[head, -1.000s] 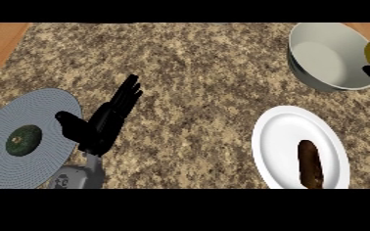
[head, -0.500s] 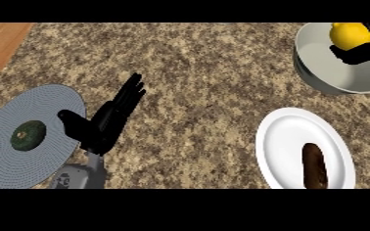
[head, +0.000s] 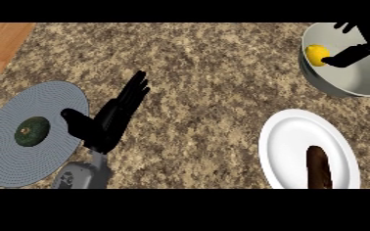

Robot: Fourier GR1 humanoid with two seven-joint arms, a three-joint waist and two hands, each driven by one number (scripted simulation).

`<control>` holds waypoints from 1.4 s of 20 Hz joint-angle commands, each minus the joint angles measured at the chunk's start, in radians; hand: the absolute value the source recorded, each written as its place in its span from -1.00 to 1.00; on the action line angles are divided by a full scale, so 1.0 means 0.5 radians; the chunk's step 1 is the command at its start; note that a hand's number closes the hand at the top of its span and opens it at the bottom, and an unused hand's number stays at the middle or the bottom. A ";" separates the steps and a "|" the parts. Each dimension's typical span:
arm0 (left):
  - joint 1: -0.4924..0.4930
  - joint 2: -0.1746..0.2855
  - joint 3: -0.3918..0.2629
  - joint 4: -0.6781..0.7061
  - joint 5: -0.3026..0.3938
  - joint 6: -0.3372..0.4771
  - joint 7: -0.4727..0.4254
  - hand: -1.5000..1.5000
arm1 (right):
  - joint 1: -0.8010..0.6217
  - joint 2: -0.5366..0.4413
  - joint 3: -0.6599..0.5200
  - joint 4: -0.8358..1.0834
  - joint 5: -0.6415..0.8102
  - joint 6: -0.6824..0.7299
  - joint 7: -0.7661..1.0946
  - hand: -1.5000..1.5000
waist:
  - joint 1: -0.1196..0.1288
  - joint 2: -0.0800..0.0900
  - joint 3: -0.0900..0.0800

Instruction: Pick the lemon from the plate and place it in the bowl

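1. Lemon (head: 315, 54): yellow, lies within the outline of the bowl (head: 339, 85), toward its left wall. Cannot tell whether it rests on the bowl's floor or hangs just above it.
2. Handling (judgement): light, with a firm rind and not fragile. It is rounded and waxy, so apt to roll or slip. Best taken across its middle from opposite sides, not by the tapered ends.
3. Right hand (head: 352, 54): comes in over the bowl from the view's right edge and is mostly cut off there. A black part of it touches the lemon's right side. Cannot tell whether it clasps the lemon or has let go.
4. Step (judgement): the placing is at or near its end. What is left is the release, if not yet made, and drawing the hand clear without nudging the lemon or the bowl.
5. White plate (head: 289, 137): below the bowl, near but apart. It carries a brown oblong item (head: 318, 166) and no lemon, and is probably the plate the task means.
6. Left hand (head: 108, 120): open, fingers straight and pointing up and to the right. It holds nothing and rests over the table (head: 217, 68), thumb overlapping the right rim of the grey-blue plate (head: 43, 161).
7. The grey-blue plate carries a dark green fruit (head: 33, 131).
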 commanded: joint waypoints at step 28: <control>0.203 0.093 0.185 -0.040 0.065 0.005 -0.015 0.00 | 1.060 -0.503 -1.219 -0.115 -1.531 1.655 -1.339 1.00 | -0.301 -0.095 -0.006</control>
